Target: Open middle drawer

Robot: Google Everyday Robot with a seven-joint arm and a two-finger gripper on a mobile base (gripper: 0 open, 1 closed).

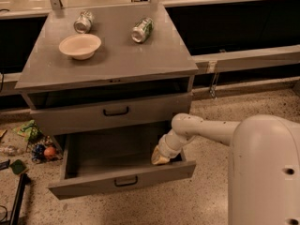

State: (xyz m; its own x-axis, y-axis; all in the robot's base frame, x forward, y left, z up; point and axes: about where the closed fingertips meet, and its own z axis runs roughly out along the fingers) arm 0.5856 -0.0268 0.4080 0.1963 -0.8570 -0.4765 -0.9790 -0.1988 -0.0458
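While the wide grey middle drawer (84,187) stands pulled well out beneath the taller grey drawer (84,118), the robot's pale hand (160,157) dips inside by its right wall, grip impossible to tell, and a cream bowl (79,46) sits on the grey counter (140,62).

This looks like a robotics test space, not a home: a grey flat-topped table (122,62) with drawers stands on a speckled stone floor (213,109). On it lie a silver drink can (83,22), a green-and-silver drink can (142,29) and a pale round bowl (80,46). Small coloured clutter (36,146) lies on the floor at its left, and a white robot arm's end effector (161,157) sits inside the pulled-out grey middle drawer (93,185), at its right end.
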